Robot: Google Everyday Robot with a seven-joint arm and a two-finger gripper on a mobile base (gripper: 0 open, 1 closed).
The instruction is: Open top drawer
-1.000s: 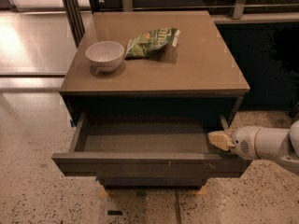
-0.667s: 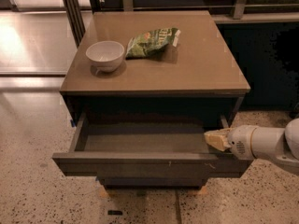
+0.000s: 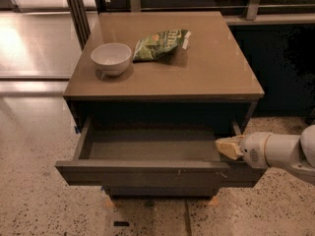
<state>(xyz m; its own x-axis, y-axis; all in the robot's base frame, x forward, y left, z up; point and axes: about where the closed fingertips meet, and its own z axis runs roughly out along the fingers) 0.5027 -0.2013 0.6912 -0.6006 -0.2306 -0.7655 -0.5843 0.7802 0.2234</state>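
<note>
Top drawer (image 3: 157,173) stood pulled well out beneath the table (image 3: 216,77) top. Gripper (image 3: 225,147) sat inside the drawer's right end, just behind the front panel. Whether it was open or closed, could not tell. Task judged essentially done; only withdrawal left.

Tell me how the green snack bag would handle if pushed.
The green snack bag looks crumpled and puffy, so probably light and floppy, likely sliding, not rolling. It lies beside the white bowl, so a push that way might nudge it. The hand sits at the right end of the open top drawer.
</note>
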